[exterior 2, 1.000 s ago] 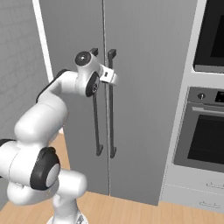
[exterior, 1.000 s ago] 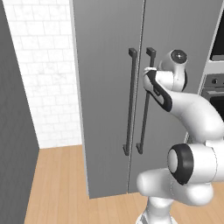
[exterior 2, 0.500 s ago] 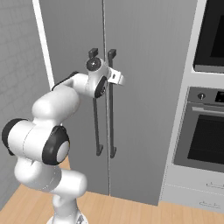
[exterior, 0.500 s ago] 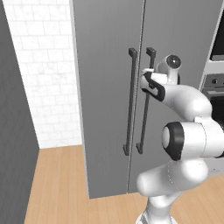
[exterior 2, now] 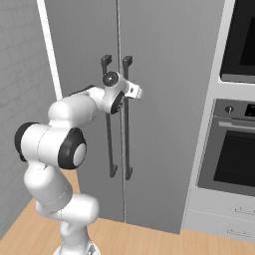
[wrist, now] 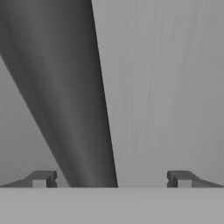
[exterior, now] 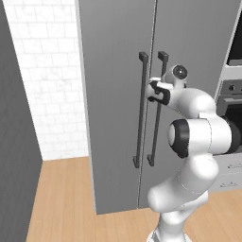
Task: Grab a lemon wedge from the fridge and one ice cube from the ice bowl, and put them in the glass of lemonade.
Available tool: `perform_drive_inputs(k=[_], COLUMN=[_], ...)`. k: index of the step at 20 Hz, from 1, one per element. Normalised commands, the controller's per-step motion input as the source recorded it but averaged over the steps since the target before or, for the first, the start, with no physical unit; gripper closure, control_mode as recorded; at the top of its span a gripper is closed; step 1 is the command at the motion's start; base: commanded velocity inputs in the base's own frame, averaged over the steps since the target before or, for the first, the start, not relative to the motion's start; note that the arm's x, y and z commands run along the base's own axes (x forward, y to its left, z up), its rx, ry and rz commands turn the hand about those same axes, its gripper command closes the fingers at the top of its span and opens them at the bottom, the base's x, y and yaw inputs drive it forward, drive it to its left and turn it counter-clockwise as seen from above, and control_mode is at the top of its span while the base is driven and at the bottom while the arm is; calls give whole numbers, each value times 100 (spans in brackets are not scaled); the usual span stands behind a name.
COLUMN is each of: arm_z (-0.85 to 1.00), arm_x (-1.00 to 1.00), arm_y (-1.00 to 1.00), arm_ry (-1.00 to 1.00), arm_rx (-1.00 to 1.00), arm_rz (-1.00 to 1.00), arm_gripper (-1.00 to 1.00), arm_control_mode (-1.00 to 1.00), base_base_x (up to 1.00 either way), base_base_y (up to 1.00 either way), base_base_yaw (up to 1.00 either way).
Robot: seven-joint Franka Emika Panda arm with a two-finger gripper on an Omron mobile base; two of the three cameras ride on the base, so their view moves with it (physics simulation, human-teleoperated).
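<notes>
Nearest the cameras, the white arm rises from its base on the wooden floor [exterior: 61, 198], bends at a dark-jointed elbow and reaches forward and up, the forearm roughly level and the wrist turned toward the fridge [exterior: 113, 56]. At the end of that reach, the tool [wrist: 111, 179] stands wide apart, its 2 dark fingertips [wrist: 41, 178] spread to either side of the hand view. Between them runs a dark bar handle [wrist: 70, 109], lying closer to the left tip than the right; neither tip touches it, and the tool holds nothing. From the left base view the tool [exterior: 153, 90] sits at the upper part of the right door's handle [exterior: 158, 108], just beside the seam between the 2 doors; the right base view puts the tool [exterior 2: 130, 89] at the same bar [exterior 2: 127, 119].

Beyond the tool, the fridge is a tall matte grey unit with both doors shut and the left door's handle [exterior: 140, 108] untouched. To its right stands a built-in oven [exterior 2: 234, 154] with a dark window, and to its left a white tiled wall [exterior: 47, 80].
</notes>
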Motion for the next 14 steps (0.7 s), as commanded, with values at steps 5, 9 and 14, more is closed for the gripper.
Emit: perform_drive_inputs(k=[5,9,14], arm_z=[-36,-42,-12], arm_x=[57,54,30], arm_y=[-1,-2,0], arm_ry=[0,-1,-2], arm_rx=[0,0,0], arm_rz=[0,0,0], arm_gripper=[-100,100,100], arm_control_mode=[-100,-100,-100], base_base_x=[0,0,0], base_base_y=[0,0,0], base_base_yaw=[0,0,0])
